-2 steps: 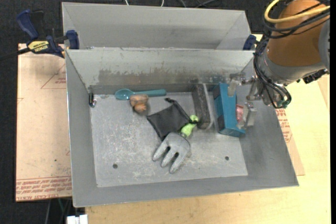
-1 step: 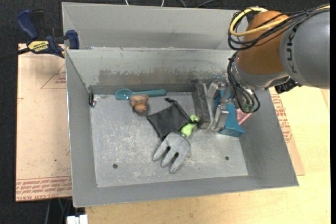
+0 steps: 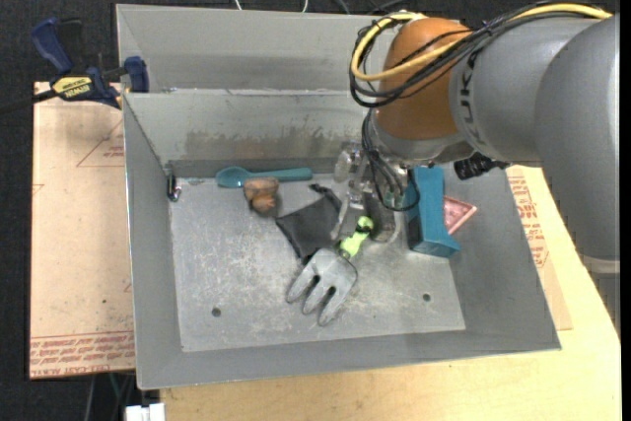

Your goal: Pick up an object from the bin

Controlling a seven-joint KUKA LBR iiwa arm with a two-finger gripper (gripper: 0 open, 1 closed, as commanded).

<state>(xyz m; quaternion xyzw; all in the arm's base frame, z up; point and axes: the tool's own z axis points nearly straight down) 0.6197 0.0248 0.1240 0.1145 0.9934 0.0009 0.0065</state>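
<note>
- We are poising the gripper [image 3: 363, 220] just left of the blue box [image 3: 431, 212], over the grey fork's [image 3: 323, 285] green neck.
- We are finding no way to tell whether the jaws are apart or together.
- We are judging it best to centre on that neck, avoiding the black scrap [image 3: 308, 224] farther left of the box.

A teal spoon [image 3: 258, 176] lies well left of the gripper [image 3: 363, 217], with a brown lump [image 3: 262, 198] touching its near side. A black flat piece [image 3: 308, 224] lies just left of the gripper. A blue box [image 3: 431, 210] stands just right of it, with a pink triangular piece [image 3: 459, 212] beyond.
</note>
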